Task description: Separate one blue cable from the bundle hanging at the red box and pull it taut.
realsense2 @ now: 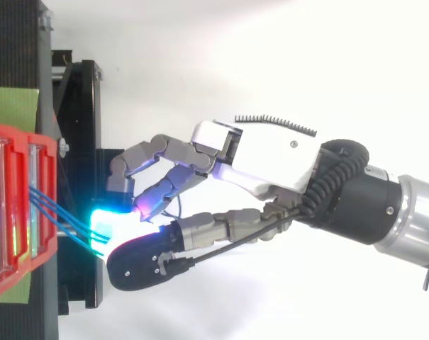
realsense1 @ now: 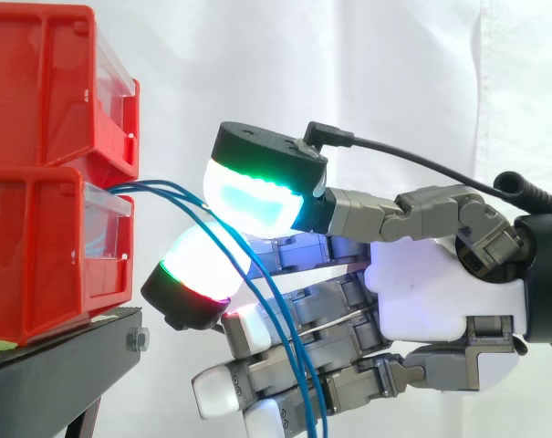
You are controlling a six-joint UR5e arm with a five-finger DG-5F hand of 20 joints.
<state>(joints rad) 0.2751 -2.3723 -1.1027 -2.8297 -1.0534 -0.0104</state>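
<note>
A bundle of thin blue cables (realsense1: 157, 189) comes out of the lower red box (realsense1: 47, 246) and droops down in front of my hand (realsense1: 440, 292). The hand reaches in from the right with curled fingers. The thumb pad (realsense1: 253, 201) glows cyan above, and a finger pad (realsense1: 198, 269) glows white below. The two pads close together right where the cables bend, pinching at least one strand. I cannot tell how many strands are caught. From above, three blue cables (realsense2: 58, 216) run from the box front (realsense2: 47, 177) to the glowing pads of the hand (realsense2: 271, 159).
A second red box (realsense1: 47, 82) is stacked on the lower one. Both sit on a black stand (realsense1: 57, 356) with a green mat (realsense2: 12, 106) under them. A white curtain hangs behind. The lower fingers (realsense1: 221, 392) lie behind the hanging strands.
</note>
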